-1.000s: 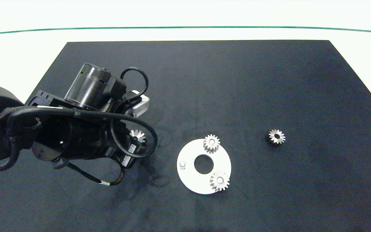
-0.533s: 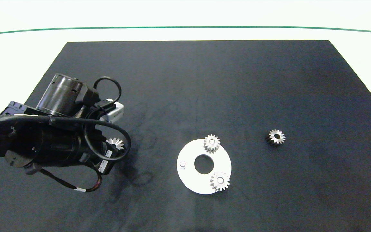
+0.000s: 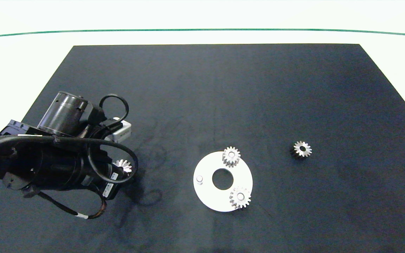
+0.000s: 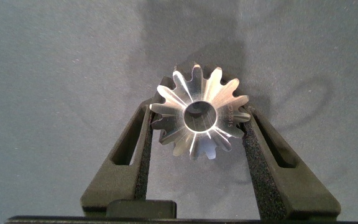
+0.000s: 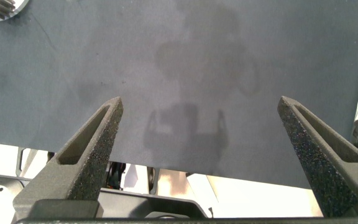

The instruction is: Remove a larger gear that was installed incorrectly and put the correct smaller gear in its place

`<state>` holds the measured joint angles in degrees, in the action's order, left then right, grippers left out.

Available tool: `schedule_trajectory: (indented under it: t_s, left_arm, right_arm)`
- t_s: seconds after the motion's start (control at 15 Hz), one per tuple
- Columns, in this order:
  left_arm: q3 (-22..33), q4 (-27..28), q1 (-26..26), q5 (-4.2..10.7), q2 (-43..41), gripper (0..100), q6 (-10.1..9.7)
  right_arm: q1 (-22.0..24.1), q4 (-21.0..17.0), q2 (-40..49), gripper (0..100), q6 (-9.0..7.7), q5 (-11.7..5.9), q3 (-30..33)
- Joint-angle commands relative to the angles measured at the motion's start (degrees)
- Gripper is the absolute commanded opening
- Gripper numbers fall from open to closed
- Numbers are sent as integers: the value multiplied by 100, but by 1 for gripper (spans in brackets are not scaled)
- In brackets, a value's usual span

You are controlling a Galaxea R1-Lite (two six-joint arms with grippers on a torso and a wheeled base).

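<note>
I have the larger gear [image 4: 199, 116] off the white plate [image 3: 209, 196], pinched in my left gripper [image 4: 197, 124] at the head frame's lower left. One peg [image 3: 199, 179] stands bare. The smaller gear [image 3: 302, 149] waits right of centre; right gripper [image 5: 204, 134] fingers spread.

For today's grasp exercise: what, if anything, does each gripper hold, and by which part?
The left gripper holds the larger gear by opposite tooth edges. The right gripper is open, holding nothing.

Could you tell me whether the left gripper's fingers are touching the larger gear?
Touching: the left wrist view shows both fingers pressed against the larger gear's teeth.
</note>
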<state>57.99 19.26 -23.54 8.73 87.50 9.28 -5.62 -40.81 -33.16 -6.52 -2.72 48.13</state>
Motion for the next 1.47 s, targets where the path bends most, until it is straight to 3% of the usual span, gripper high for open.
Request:
schedule_trajectory:
  t_s: [0.07, 0.53, 0.8, 1.0, 1.13, 1.47]
  left_arm:
    - [-113, -19, 69, -99, 12, 100, 13]
    - [-130, -151, 183, -143, -93, 100, -5]
    - [-297, -89, 245, -99, -849, 100, 13]
    - [-552, 245, 447, -91, -1455, 100, -14]
    - [-833, 254, 710, -99, -2203, 100, -128]
    - [-895, 640, 1862, -99, -3618, 100, -137]
  right_arm:
    - [-1, -23, 2, 100, -7, -1, -5]
    - [8, -23, 2, 100, -7, -1, -5]
    - [8, -23, -24, 100, 2, -62, -14]
    - [35, -23, -94, 100, 2, -97, 30]
    - [43, -14, -358, 100, 11, -80, 83]
    - [26, 118, -1439, 100, 28, 17, 636]
